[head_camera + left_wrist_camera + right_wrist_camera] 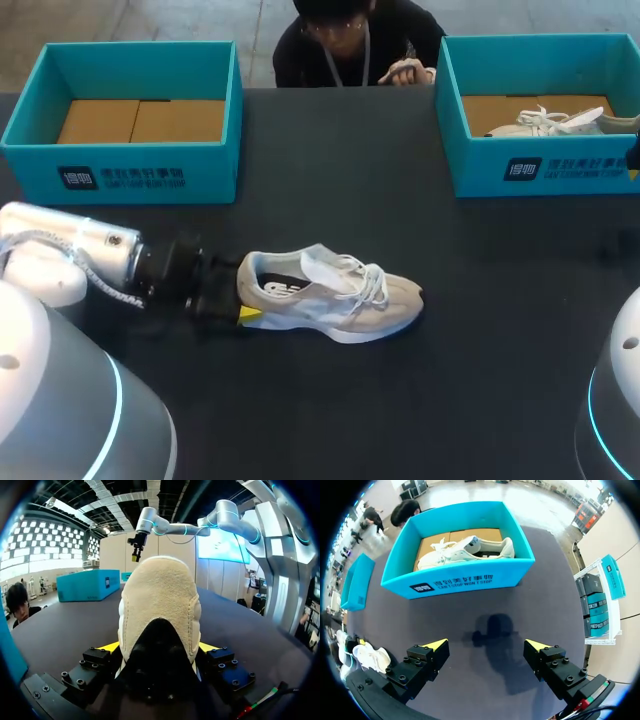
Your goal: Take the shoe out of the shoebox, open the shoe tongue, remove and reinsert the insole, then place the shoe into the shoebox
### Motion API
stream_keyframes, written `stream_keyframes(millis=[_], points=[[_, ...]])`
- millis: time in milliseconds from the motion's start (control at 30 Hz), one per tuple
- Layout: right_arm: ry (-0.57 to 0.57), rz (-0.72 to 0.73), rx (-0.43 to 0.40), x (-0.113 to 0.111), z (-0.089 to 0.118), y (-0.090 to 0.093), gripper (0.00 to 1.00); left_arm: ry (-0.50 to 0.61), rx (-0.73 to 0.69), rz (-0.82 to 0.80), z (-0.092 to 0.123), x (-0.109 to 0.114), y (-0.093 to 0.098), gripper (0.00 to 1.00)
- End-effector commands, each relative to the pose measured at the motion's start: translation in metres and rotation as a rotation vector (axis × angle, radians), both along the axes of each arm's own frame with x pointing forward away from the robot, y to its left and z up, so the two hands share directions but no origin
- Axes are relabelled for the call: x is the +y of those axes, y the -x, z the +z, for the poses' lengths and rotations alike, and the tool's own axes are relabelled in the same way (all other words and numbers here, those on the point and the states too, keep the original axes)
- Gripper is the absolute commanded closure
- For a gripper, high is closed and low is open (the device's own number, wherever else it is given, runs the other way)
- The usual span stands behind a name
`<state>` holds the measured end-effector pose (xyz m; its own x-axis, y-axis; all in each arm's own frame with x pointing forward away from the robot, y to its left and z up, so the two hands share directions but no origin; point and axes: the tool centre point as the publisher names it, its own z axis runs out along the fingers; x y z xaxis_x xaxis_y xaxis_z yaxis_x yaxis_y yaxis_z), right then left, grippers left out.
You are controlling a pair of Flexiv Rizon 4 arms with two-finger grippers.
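Observation:
A white and beige sneaker (335, 295) lies on its sole on the dark table, toe pointing right, laces tied and tongue raised. My left gripper (243, 296) is at its heel. In the left wrist view the heel (160, 605) fills the space between the fingers, and a yellow tip shows at each side, with the gripper wide open around it. My right gripper (487, 645) hangs open and empty above the table in front of the right shoebox (460, 580); it also shows beyond the sneaker as the right gripper (135, 550).
The teal right shoebox (540, 170) holds a second white sneaker (550, 122). The teal left shoebox (120, 160) at the back left shows only its cardboard floor. A person's hand (405, 70) rests at the table's far edge.

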<state>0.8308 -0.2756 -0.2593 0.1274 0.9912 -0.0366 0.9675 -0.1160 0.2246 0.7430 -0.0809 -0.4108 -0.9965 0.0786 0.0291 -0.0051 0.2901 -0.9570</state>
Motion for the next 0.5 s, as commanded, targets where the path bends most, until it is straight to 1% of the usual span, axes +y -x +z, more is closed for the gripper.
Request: stream_keyframes(millis=[33, 300, 500], points=[[-0.002, 0.001, -0.001, -0.0003, -0.0002, 0.0000, 0.00, 0.005, -0.016, 0.059, -0.0001, 0.0005, 0.0102, 1.00], [-0.002, 0.001, -0.001, -0.0003, -0.0002, 0.0000, 0.00, -0.002, -0.002, 0.062, -0.0064, -0.0025, 0.0167, 1.00], [-0.002, 0.001, -0.001, -0.0003, -0.0002, 0.0000, 0.00, -0.006, 0.007, 0.069, -0.0096, -0.0021, 0.0169, 1.00]])
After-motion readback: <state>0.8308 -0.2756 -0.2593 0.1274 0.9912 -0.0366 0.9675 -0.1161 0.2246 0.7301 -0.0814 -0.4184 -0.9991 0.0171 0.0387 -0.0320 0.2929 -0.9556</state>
